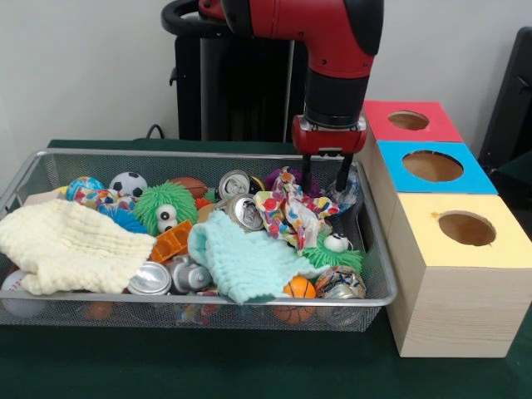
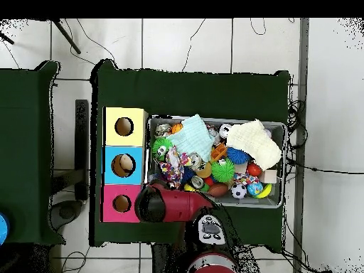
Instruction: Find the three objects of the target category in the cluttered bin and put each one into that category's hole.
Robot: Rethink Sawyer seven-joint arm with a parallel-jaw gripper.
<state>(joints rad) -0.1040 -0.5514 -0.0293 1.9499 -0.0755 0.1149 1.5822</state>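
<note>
The wire mesh bin [image 1: 378,274] is full of toys, cloths and cans; it also shows in the overhead view [image 2: 285,163]. Silvery cans lie among the clutter: one at the back middle [image 1: 235,184], one just in front of it [image 1: 246,212], and two at the front under the cloths [image 1: 150,280]. My gripper [image 1: 325,179] hangs over the bin's rear right part, just above a patterned cloth [image 1: 287,212]. Its fingers are apart with nothing between them. In the overhead view the red arm [image 2: 174,203] hides the gripper.
Three boxes with round holes stand beside the bin: red [image 1: 432,116], blue [image 1: 470,174], yellow [image 1: 511,245]. In the bin lie a cream cloth [image 1: 71,245], a pale blue cloth [image 1: 241,258], a fuzzy green toy [image 1: 166,208] and small balls [image 1: 128,184].
</note>
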